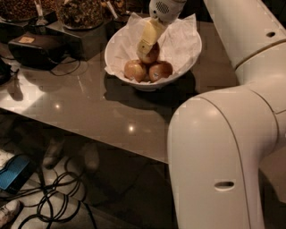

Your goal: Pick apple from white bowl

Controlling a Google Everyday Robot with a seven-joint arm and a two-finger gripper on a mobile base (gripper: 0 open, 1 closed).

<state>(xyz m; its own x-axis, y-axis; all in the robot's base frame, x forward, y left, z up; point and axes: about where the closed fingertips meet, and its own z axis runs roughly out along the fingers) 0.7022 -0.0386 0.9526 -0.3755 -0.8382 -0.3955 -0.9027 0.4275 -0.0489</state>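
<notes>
A glossy brown table (89,112) ran across the view, with dark floor below its near edge. At far left, cables (53,203) lay tangled on the floor beside a blue item (15,172), and a black box (35,44) sat on the table's back left. Behind it stood a container of nuts (82,11). Right of that sat the white bowl (111,56), lined with crinkled paper (181,38). A paler apple (135,70) and a sticker apple (161,70) lay side by side at its front. The apple (153,55) rested just behind and above them. The gripper (145,48) reached down from the top into the bowl, its tip against the apple; whether it was clamped or loose could not be told. The white arm (223,147) filled the right side.
</notes>
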